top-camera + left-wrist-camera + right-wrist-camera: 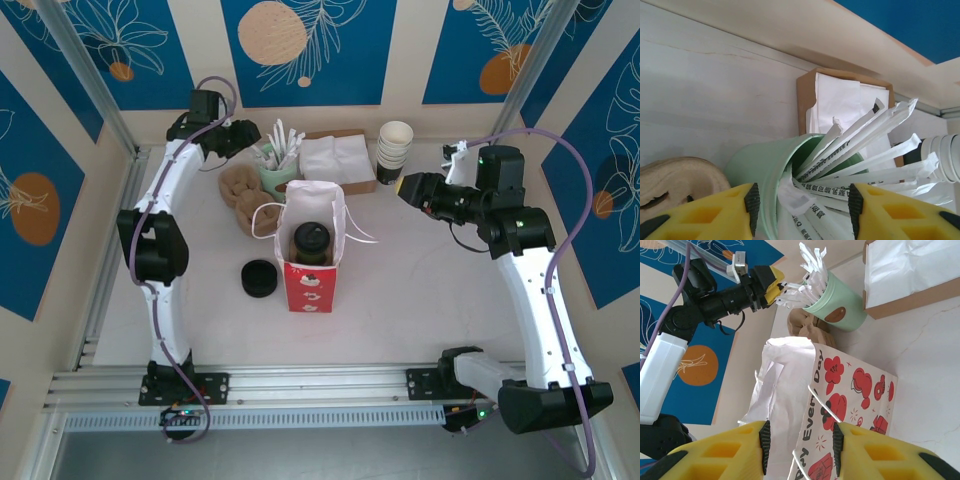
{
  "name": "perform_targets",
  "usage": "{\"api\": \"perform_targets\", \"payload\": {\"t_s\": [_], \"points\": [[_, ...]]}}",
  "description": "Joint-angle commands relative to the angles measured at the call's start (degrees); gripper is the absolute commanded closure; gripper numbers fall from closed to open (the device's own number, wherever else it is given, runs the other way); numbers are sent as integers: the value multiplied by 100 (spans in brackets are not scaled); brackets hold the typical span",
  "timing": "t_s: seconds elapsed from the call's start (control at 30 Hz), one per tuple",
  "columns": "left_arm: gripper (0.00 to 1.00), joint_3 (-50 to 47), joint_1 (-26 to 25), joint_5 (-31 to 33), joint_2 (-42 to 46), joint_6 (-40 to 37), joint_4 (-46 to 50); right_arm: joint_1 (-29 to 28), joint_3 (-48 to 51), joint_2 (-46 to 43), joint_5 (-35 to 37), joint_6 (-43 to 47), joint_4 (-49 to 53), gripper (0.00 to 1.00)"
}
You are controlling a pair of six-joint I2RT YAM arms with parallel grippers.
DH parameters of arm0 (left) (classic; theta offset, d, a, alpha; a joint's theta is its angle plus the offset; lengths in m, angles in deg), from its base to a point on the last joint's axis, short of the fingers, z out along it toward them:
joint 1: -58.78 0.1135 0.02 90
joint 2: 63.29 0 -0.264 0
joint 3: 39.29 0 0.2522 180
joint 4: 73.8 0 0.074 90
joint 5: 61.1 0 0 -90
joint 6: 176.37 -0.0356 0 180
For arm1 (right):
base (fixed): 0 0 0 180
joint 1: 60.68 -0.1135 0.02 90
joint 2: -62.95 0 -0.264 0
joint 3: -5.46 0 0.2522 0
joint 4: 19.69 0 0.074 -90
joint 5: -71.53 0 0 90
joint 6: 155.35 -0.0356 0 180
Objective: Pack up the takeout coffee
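takeout coffee (310, 242) (small olive-green paper cup, round black plastic lid) sits upright inside the red printed paper bag (309, 287), mid-table. The lid shows through the bag's open top in the top view. The bag stands upright on the white table (400, 290), string handles flopped to both sides.

left gripper (804, 205): yellow fingers apart, straddling the fan of white paper-wrapped straws (860, 145) that stick out of the mint-green plastic cup (757, 170) at the far side. Wrappers lie between the pads; can't tell if a pad touches one. No clamp.

right gripper (801, 440): fingers apart, empty, in the air right of the bag and well apart from it (on the wrist view the bag's white top edge lines up in the gap, but farther off).

rest: brown cardboard box of white napkins (338, 160) just beside the mint cup, stack of lidless white-rimmed cups (393, 152) right of the box, stack of loose black lids (259, 278) just left of the bag, brown pulp cup carriers (238, 190) behind the lids.
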Motion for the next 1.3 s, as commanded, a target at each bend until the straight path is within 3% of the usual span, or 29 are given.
{"api": "perform_targets", "payload": {"t_s": [0.0, 0.43, 0.53, 0.67, 0.83, 1.27], "points": [[47, 227, -57, 99, -57, -319, 238, 33, 74, -38, -114, -22, -14, 60], [50, 796, -149, 28, -590, -593, 523, 51, 41, 28, -132, -27, -34, 60], [57, 813, -156, 31, -650, -578, 506, 59, 29, 32, -138, -19, -22, 60], [75, 791, -162, 122, -656, -550, 475, 80, 10, 35, -132, -12, -4, 60], [85, 791, -168, 245, -531, -586, 434, 96, 25, 39, -149, 9, -5, 60], [91, 807, -254, 662, 292, -1034, 648, 138, 204, 61, -246, -8, -119, 60]]}}
